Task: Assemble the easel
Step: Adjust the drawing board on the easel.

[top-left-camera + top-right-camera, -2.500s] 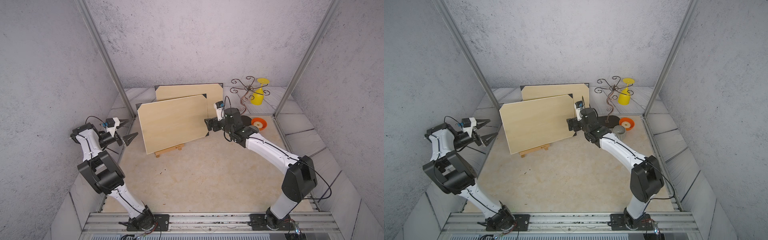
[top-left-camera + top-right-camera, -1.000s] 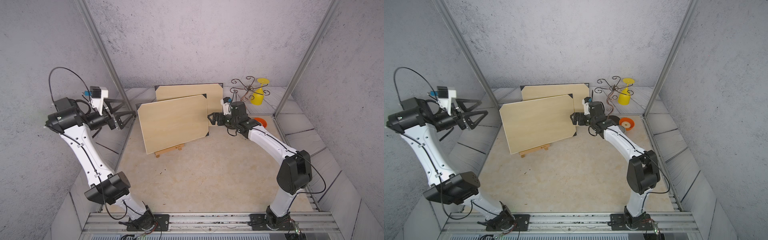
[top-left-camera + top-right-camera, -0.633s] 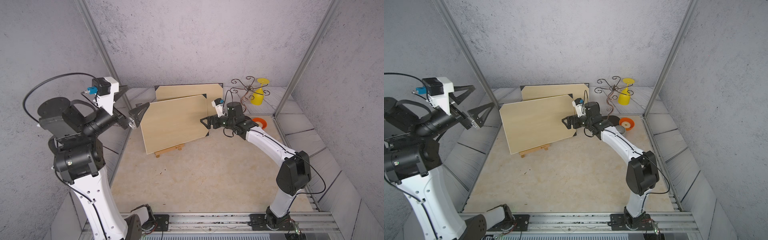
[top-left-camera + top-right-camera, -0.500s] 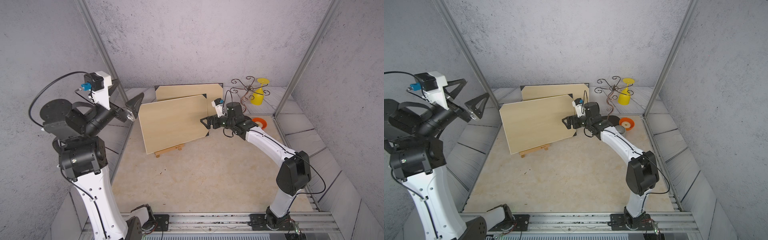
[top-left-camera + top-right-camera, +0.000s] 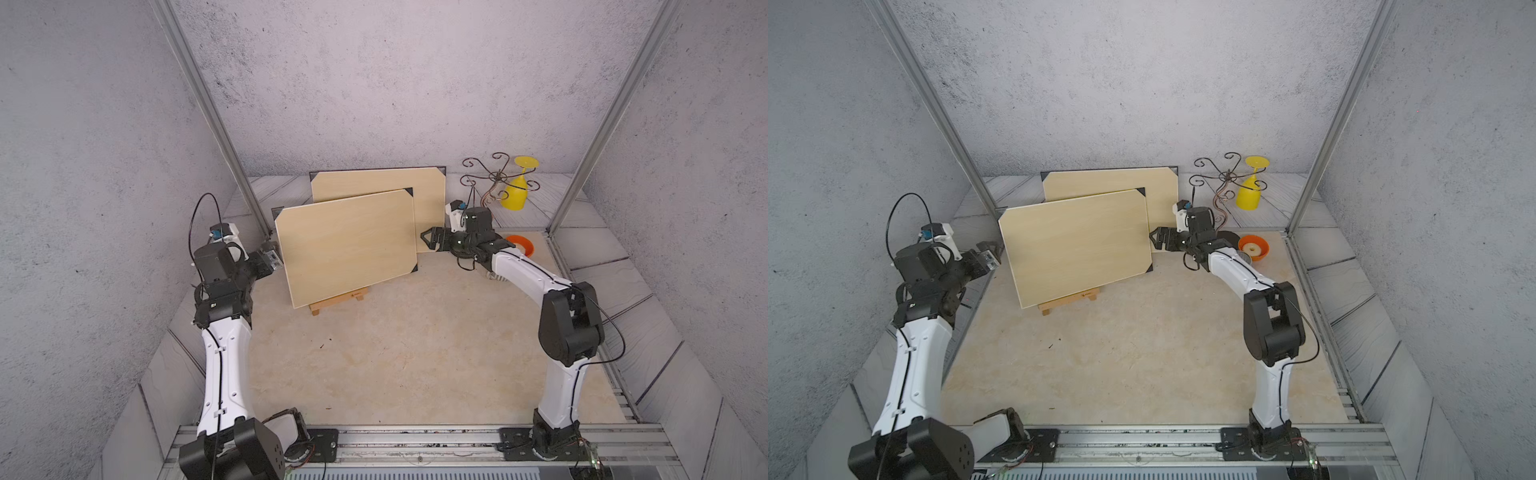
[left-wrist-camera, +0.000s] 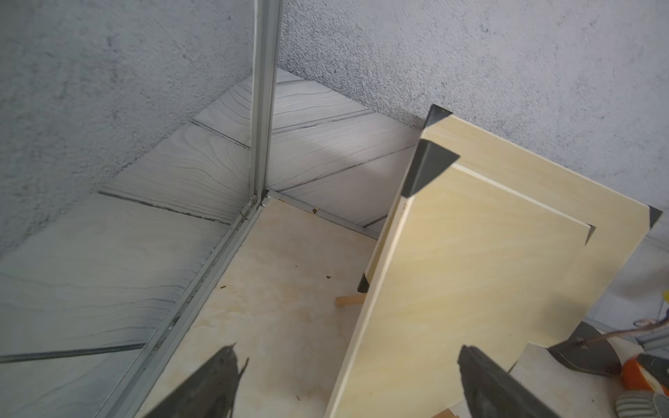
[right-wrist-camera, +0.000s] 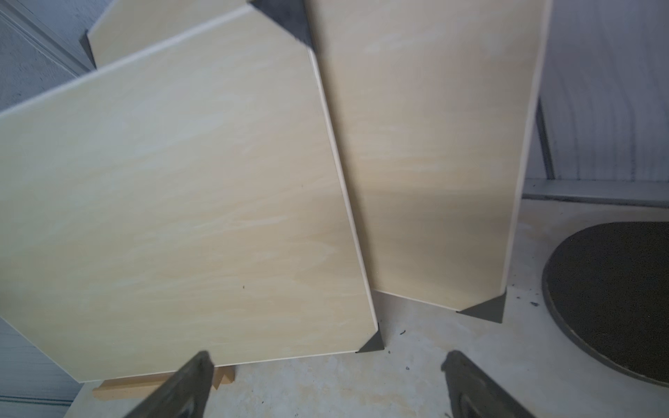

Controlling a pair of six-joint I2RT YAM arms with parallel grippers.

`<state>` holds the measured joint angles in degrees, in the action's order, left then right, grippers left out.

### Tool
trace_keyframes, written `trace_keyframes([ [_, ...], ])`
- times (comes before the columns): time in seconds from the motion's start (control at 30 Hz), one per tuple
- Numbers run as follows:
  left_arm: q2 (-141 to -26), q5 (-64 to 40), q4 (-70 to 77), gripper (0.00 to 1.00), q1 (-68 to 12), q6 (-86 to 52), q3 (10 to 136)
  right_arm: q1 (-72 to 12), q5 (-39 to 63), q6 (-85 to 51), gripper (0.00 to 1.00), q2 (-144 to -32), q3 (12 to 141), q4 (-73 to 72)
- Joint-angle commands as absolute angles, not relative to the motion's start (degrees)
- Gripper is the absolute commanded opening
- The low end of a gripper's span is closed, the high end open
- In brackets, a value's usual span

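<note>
A: Where is the left gripper [image 5: 271, 254]?
B: At the left edge of the tabletop [image 5: 395, 353], near the back left corner. Its fingers [image 6: 217, 383] are spread wide and hold nothing. It points at the left side of the front board [image 5: 347, 245]; whether it touches, I cannot tell.
A: And the easel [image 5: 338, 300]?
B: It is small and wooden, toward the back of the tabletop, a little left of the middle. The front board leans over it crookedly, with the lower left corner down and the lower right corner raised. A second board [image 5: 428, 199] leans at the back edge.
A: The right gripper [image 5: 427, 242]?
B: Just beside the front board's right side, fingers spread, nothing between them.
A: Further right?
B: Near the back right corner there is a wire stand [image 5: 494, 178] with a yellow glass [image 5: 517, 193] hanging upside down, and an orange bowl [image 5: 521, 245] in front
</note>
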<state>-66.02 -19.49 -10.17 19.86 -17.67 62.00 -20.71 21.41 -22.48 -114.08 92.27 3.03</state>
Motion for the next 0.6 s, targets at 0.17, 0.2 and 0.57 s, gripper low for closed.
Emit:
trace_keyframes([
  [0.17,-68.98,-18.47,-0.43,0.97,18.75,-21.38,54.80,-20.90,27.45,-20.89,0.99,-123.98,97.31,-3.45],
  [0.2,-69.61,-18.88,0.10,0.97,18.58,-21.12,54.63,-20.92,26.78,-20.67,0.99,-125.00,98.09,-3.21],
  [0.57,-75.00,-15.82,2.45,0.82,14.50,-18.67,55.69,-20.63,32.06,-22.18,0.99,-134.77,104.32,-7.41],
])
